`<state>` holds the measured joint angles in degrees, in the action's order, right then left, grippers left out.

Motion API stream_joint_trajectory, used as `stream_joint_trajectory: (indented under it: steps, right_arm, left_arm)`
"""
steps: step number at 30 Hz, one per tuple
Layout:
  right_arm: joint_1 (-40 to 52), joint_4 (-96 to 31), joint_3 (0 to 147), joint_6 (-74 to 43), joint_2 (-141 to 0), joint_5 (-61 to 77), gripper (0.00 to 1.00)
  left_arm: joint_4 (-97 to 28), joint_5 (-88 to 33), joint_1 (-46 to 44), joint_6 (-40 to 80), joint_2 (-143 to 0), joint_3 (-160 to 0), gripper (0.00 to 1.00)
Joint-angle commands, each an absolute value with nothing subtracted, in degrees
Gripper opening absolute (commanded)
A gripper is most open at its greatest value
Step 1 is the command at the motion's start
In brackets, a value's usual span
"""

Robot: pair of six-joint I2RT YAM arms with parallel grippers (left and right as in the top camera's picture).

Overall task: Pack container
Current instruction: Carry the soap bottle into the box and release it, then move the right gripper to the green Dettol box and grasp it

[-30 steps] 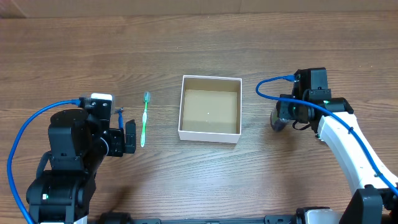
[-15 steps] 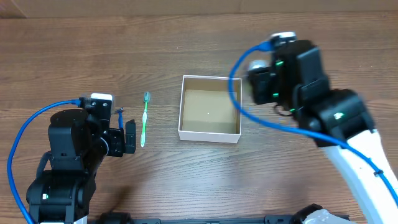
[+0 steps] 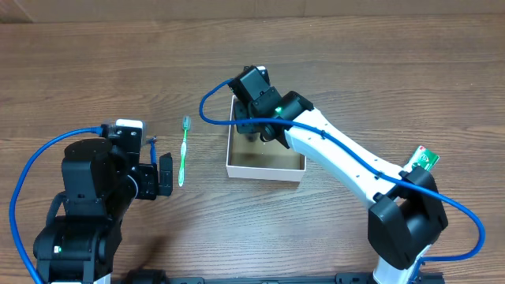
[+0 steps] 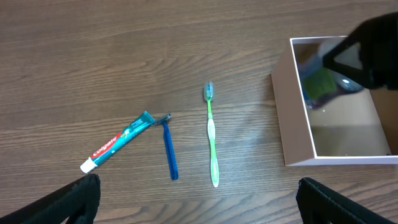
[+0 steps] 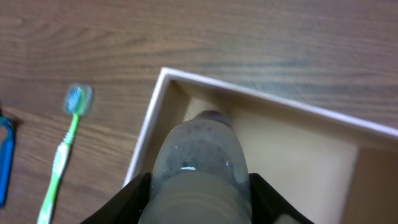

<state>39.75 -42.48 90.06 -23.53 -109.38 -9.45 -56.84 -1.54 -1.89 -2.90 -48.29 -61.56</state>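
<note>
Barely begun, by the look of it. Nothing yet lying on the brown floor of the container point(image 3: 264, 173), placed mid-table between the arms. Right gripper point(image 5: 199, 205) clamped on a clear plastic bottle point(image 5: 200, 149), poised over the box's far-left corner; impossible to tell whether already touching the floor. Left gripper point(image 4: 199, 205) spread wide and empty, hanging above the table left of the box.

Left to pack, judging by what lies out: green toothbrush point(image 3: 183, 154) near the left wall, then a blue razor point(image 4: 169, 152) and a toothpaste tube point(image 4: 118, 143) further left, razor head at the tube's crimped end. Also a small green-and-red packet point(image 3: 422, 160) well off to the right, too small to identify.

Tight against two walls at that corner, so little slack for lowering. Far more open floor toward the near and right sides. Bare wood on the left for reaching the toothbrush lengthwise.
</note>
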Motion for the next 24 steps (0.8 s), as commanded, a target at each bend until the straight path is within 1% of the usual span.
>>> stream_joint_trajectory:
  steps: [1,2,3,4,5,6,9,12,15,17,19,20,22,23,24]
  right_arm:
    - [39.4,-40.4,91.9,-24.1,-110.1,-10.9,0.04]
    - [39.4,-40.6,91.9,-24.1,-110.5,-10.9,0.14]
    - [39.4,-41.2,91.9,-24.0,-110.6,-10.9,0.46]
    - [39.4,-41.6,91.9,-24.0,-110.6,-10.9,0.72]
    - [39.4,-41.6,91.9,-24.0,-110.6,-10.9,0.92]
    - [39.4,-41.7,91.9,-24.0,-110.6,-10.9,1.0]
    - [39.4,-43.0,92.0,-24.1,-110.4,-10.9,1.0]
    - [39.4,-46.6,92.0,-25.7,-106.8,-11.9,1.0]
    - [39.3,-50.9,92.0,-25.9,-95.7,-18.7,1.0]
    - [37.2,-55.5,92.0,-31.1,-86.4,-25.9,1.0]
    - [30.3,-61.6,92.0,-38.7,-79.7,-28.5,1.0]
    - [21.0,-66.3,92.0,-41.0,-76.8,-27.9,1.0]
    - [10.0,-70.1,91.9,-40.1,-76.2,-24.5,1.0]
    - [1.7,-72.2,91.3,-40.0,-77.1,-21.9,1.0]
    - [-4.6,-72.2,90.0,-37.3,-78.1,-18.4,1.0]
  left_arm:
    - [-57.1,-2.4,-1.9,-2.6,-48.4,-63.0,1.0]
    - [-57.3,-2.4,-1.9,-2.6,-48.4,-63.0,1.0]
    - [-57.4,-2.4,-1.9,-2.6,-48.4,-63.0,1.0]
    - [-57.4,-2.4,-1.9,-2.6,-48.4,-63.0,1.0]
    - [-57.4,-2.4,-1.9,-2.6,-48.4,-63.0,1.0]
    - [-57.4,-2.4,-1.9,-2.6,-48.4,-63.0,1.0]
    - [-57.5,-2.4,-1.9,-2.6,-48.4,-63.0,1.0]
    - [-57.4,-2.4,-1.9,-2.6,-48.4,-63.0,1.0]
    - [-57.4,-2.3,-1.9,-2.6,-48.4,-63.0,1.0]
    - [-57.4,-2.3,-1.9,-2.6,-48.4,-63.0,1.0]
    - [-57.4,-2.3,-1.9,-2.6,-48.4,-63.0,1.0]
    - [-57.4,-2.4,-1.9,-2.6,-48.4,-63.0,1.0]
    - [-57.4,-2.4,-1.9,-2.6,-48.4,-63.0,1.0]
    - [-57.4,-2.3,-1.9,-2.6,-48.4,-63.0,1.0]
    - [-57.4,-2.4,-1.9,-2.6,-48.4,-63.0,1.0]
